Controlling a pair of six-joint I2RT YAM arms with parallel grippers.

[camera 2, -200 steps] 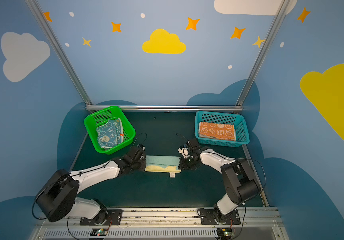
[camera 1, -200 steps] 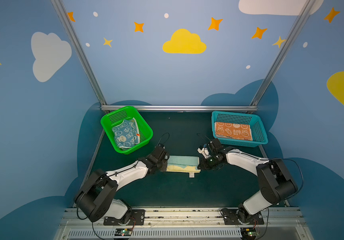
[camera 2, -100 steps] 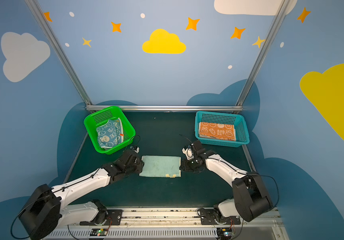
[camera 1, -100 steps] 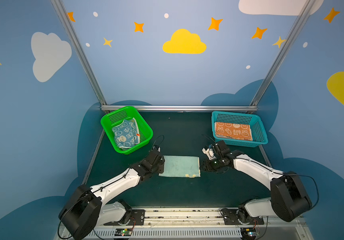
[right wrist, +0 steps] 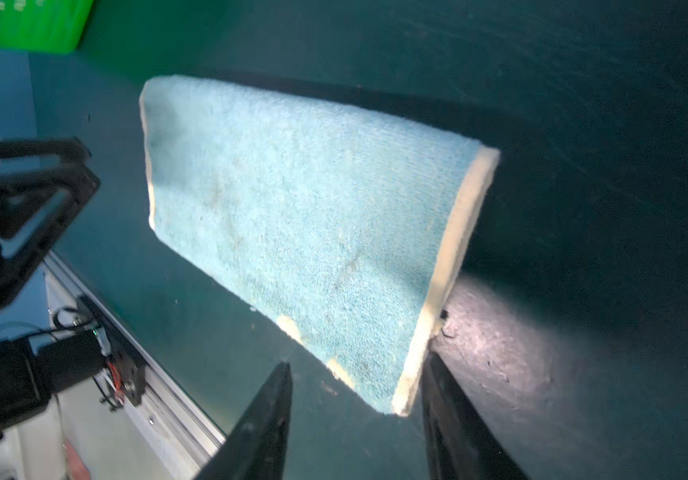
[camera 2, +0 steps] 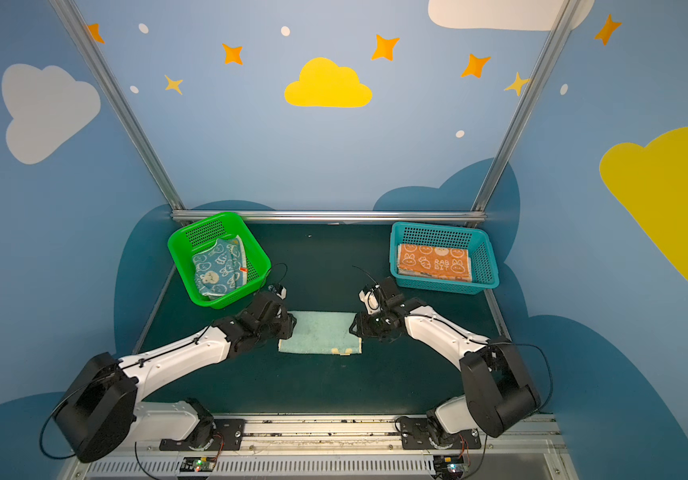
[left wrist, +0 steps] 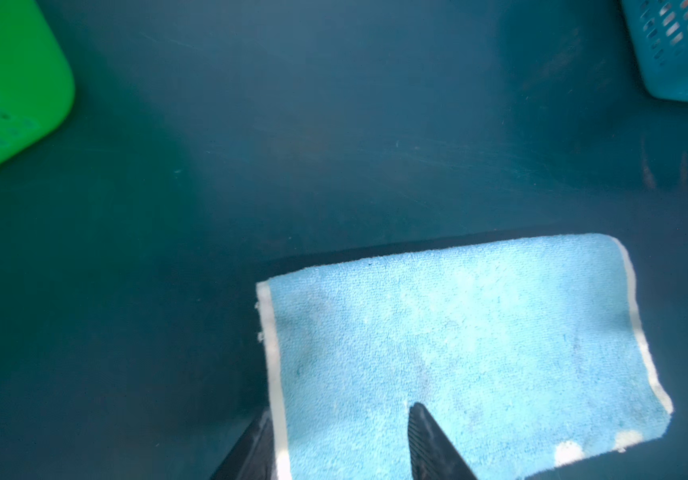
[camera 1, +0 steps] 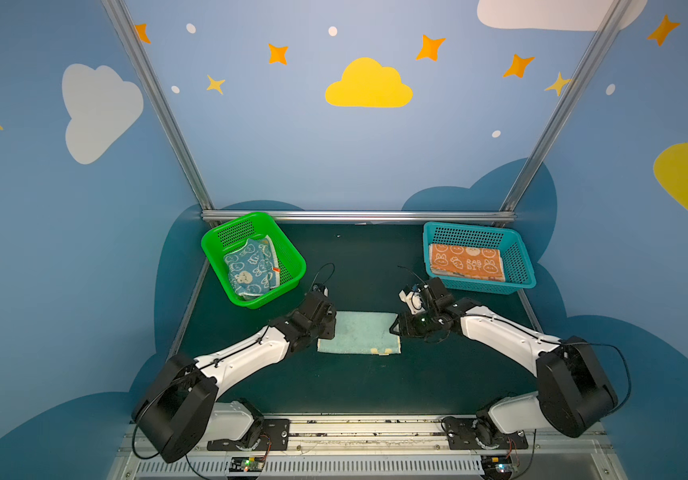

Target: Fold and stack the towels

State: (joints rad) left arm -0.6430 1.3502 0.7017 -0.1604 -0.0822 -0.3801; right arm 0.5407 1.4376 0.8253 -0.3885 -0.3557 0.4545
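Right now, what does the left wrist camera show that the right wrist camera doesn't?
Left wrist only: a corner of the teal basket. Right wrist only: the left arm and the base rail. Both: the light blue towel flat on the dark mat, the green basket, and its own open claw, left claw or right claw.

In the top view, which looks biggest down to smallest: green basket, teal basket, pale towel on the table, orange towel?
Largest: green basket and teal basket, too alike to rank.
Next: pale towel.
Smallest: orange towel, only slightly smaller.
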